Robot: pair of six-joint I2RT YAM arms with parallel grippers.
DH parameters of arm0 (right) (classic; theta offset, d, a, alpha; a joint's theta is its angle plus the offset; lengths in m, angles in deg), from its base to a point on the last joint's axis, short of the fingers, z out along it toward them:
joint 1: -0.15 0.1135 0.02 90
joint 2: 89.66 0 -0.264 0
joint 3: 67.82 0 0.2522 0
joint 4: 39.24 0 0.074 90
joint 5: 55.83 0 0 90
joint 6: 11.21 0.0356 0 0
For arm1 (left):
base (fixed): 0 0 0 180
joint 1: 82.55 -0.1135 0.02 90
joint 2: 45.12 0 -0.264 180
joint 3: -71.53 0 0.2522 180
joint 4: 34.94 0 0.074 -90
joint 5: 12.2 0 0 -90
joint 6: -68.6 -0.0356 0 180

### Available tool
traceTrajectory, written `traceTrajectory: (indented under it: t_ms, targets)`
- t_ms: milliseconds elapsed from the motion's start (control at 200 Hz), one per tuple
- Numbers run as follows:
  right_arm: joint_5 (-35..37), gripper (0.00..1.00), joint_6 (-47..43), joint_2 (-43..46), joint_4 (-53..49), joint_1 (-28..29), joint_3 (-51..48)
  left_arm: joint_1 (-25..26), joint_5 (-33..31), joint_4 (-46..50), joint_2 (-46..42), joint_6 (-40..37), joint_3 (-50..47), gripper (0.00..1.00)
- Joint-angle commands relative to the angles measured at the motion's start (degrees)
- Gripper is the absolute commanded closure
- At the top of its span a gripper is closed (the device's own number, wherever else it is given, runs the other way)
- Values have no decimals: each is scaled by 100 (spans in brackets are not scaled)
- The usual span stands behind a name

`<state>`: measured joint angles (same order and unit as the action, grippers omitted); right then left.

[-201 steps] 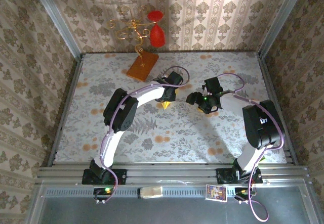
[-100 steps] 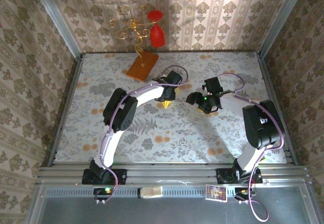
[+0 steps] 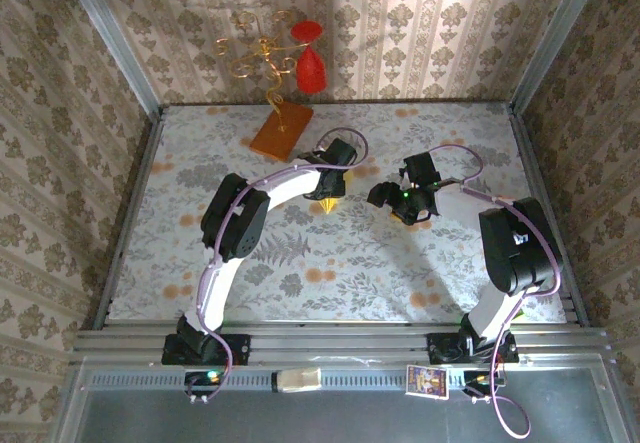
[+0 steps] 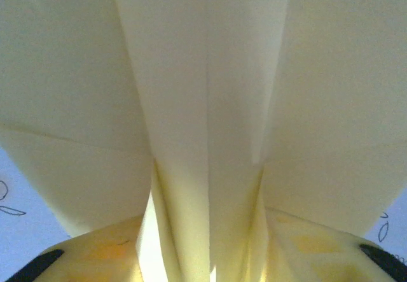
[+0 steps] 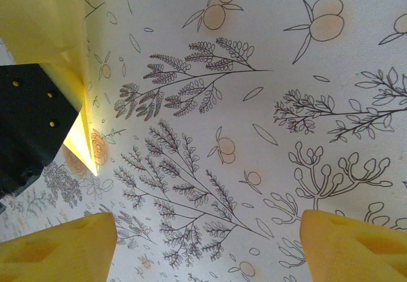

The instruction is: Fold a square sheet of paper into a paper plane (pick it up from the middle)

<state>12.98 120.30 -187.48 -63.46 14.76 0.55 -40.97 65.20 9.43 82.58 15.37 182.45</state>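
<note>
The paper plane [image 4: 203, 104] is pale yellow, with its centre keel running down between the yellow fingers [image 4: 102, 260] of my left gripper [image 4: 206, 256]. The jaws are part open around that keel, and a thin slit of light shows beside the left finger. From above, the plane's pointed tip [image 3: 327, 206] pokes out below the left gripper [image 3: 330, 188] near the table's middle. To the right, my right gripper [image 3: 385, 198] is open. Its fingers [image 5: 356, 244] stand wide apart over the bare cloth, and the plane [image 5: 76, 129] hangs at the left edge of that view.
An orange-brown slab [image 3: 281, 131] with a gold wire stand and a red wine glass sits at the back left. The flowered tablecloth [image 3: 400, 263] runs to patterned walls on three sides. A small card [image 3: 427, 380] lies on the front rail.
The left arm has edged slightly toward the back with the plane. The right arm has not moved.
</note>
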Motion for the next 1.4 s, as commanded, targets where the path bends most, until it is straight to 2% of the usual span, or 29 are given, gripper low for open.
traceTrajectory:
  t_ms: [0, 230, 420, 525, 635, 690, 830, 975, 1080, 1245, 1390]
  targets:
    - [140, 20, -124, 209, -100, -47, -2, 39, 101, 203, -609, -97, 84, 54]
    - [796, 14, -448, 846, -513, -198, 94, 23, 109, -283, -1977, 19, -722, 44]
    - [2095, 3, -1120, 1965, -848, -340, 21, -309, -272, -697, -3526, -195, -2008, 36]
    - [3130, 0, -1460, 2694, -806, -345, -175, -742, -677, -1064, -4422, -512, -2981, 18]
    - [4103, 0, -1624, 3250, -644, -430, -463, -1249, -1062, -1452, -5333, -925, -3963, 4]
    - [4468, 0, -1670, 3400, -539, -528, -619, -1511, -1177, -1671, -5731, -1085, -4418, 1]
    - [5187, 0, -2215, 3657, 354, -664, -1334, -2629, -1013, -2373, -6396, -1505, -5489, 0]
    - [5354, 0, -2745, 3695, 1338, -861, -2037, -3175, -1276, -3531, -6932, -2190, -6511, 0]
    - [5108, 0, -2958, 3474, 1824, -977, -2347, -3608, -1297, -3818, -6953, -2476, -6814, 0]
    - [4626, 0, -3068, 2860, 2855, -1131, -2758, -4185, -690, -4567, -6465, -2700, -7168, 0]
    - [4076, 0, -3203, 2462, 3792, -1179, -2989, -4300, -137, -5872, -5959, -3072, -7544, 0]
